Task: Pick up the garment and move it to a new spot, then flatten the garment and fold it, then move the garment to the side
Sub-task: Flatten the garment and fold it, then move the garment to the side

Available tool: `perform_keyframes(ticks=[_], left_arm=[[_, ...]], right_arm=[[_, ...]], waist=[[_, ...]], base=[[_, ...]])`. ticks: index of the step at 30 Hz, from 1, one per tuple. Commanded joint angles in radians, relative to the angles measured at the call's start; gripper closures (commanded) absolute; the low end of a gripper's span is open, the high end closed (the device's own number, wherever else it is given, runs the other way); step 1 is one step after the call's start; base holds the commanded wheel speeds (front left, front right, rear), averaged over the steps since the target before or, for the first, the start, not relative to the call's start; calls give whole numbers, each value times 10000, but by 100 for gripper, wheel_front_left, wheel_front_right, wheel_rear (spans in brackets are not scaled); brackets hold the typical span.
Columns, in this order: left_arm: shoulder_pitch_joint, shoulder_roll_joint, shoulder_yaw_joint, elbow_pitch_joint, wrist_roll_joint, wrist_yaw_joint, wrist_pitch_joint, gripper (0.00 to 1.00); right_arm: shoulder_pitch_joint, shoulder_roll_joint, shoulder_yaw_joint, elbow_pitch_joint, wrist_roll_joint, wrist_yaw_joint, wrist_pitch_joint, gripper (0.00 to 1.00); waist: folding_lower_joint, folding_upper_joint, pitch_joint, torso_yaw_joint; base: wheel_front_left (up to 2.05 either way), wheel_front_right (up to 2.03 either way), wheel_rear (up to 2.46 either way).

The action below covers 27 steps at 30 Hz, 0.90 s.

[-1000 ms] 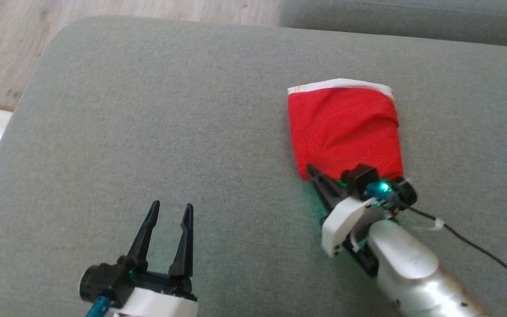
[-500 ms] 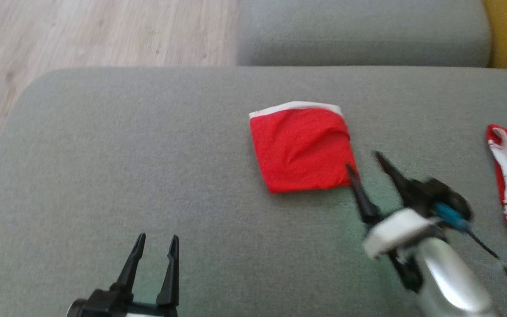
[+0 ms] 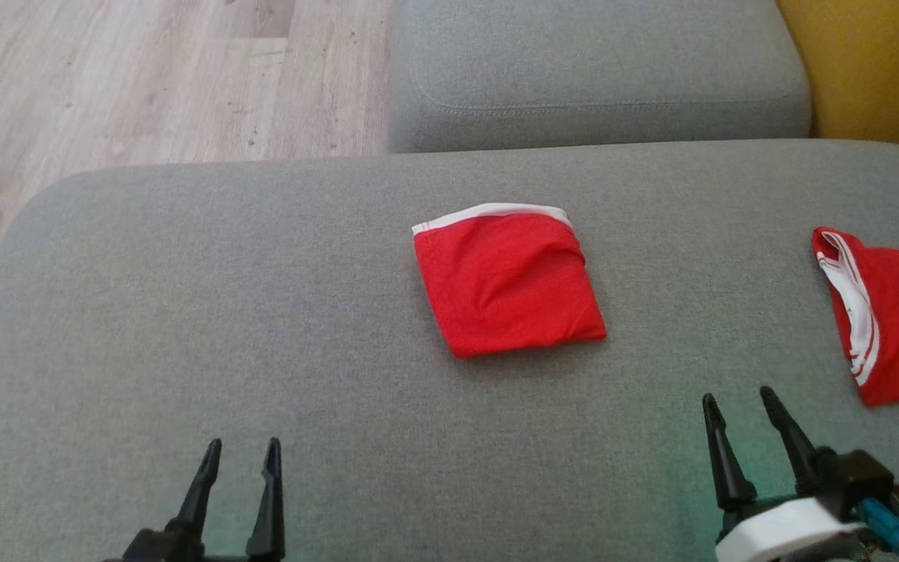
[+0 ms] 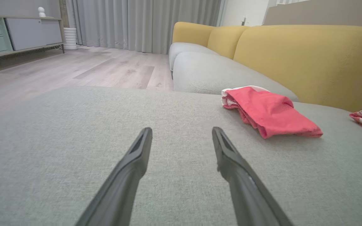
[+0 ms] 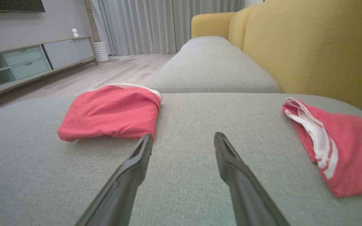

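On the grey sofa cushion (image 3: 184, 312), seen from the head, the red garment (image 3: 506, 282) lies folded in a neat little square with its white band at the far edge. A second ago the right end effector (image 3: 736, 395) was pinched shut on the near edge of it. Now it has let go and pulled back toward the robot, with its two fingers apart and nothing in them. The left end effector (image 3: 244, 442) is wide open and empty too, low on the left, as it was before. The head has also turned, so another red garment (image 3: 886, 312) now shows far to the right.

From the left wrist, the open fingers (image 4: 137, 157) point over bare cushion, and the folded garment (image 4: 269, 111) sits ahead and to the right, well apart from them.

From the right wrist, the fingers (image 5: 134, 163) stand apart just short of the folded garment (image 5: 112, 113). The other garment (image 5: 341, 147) lies off to the right.

I think the folding is finished and the garment has been put down. If this is its side spot, the job looks about done.
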State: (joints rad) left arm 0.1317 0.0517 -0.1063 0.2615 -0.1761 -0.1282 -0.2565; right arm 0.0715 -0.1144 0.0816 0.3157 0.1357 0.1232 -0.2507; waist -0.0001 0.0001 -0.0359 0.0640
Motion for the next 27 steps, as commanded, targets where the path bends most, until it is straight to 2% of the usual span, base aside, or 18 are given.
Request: perform_keyframes(ticks=[1,9,14,16,19,23,27], left_arm=[[-212,-14,399,-228,75,49,-53,0],[-261,-14,533,-21,77,16,-53,0],[-266,-14,392,-58,-33,0,-53,0],[-266,-14,308,-92,-89,-5,-53,0],[-379,-14,85,-133,-150,-10,-53,0],[-766,-14,-305,-131,-237,-18,-53,0],[-1088,-14,-793,-112,-421,-21,-53,0]], right_arm=[[-279,-92,125,-345,-57,75,-109,0],[-182,86,-94,-210,37,75,-110,0],[-714,266,-243,103,946,75,-66,0],[-1252,207,-152,84,1439,75,267,0],[-2235,101,4,16,2555,75,1602,0],[-3734,-30,-285,235,3674,75,3730,0],[-5048,-5,-1053,1279,3997,75,5505,0]], waist=[[1,-1,-21,2],[1,-1,-42,181],[1,-1,71,392],[1,-1,181,498],[1,-1,528,772],[1,-1,1141,1326],[1,-1,1687,1958]], base=[[0,0,0],[0,0,0],[0,0,0],[0,0,0],[0,0,0],[0,0,0],[0,0,0]])
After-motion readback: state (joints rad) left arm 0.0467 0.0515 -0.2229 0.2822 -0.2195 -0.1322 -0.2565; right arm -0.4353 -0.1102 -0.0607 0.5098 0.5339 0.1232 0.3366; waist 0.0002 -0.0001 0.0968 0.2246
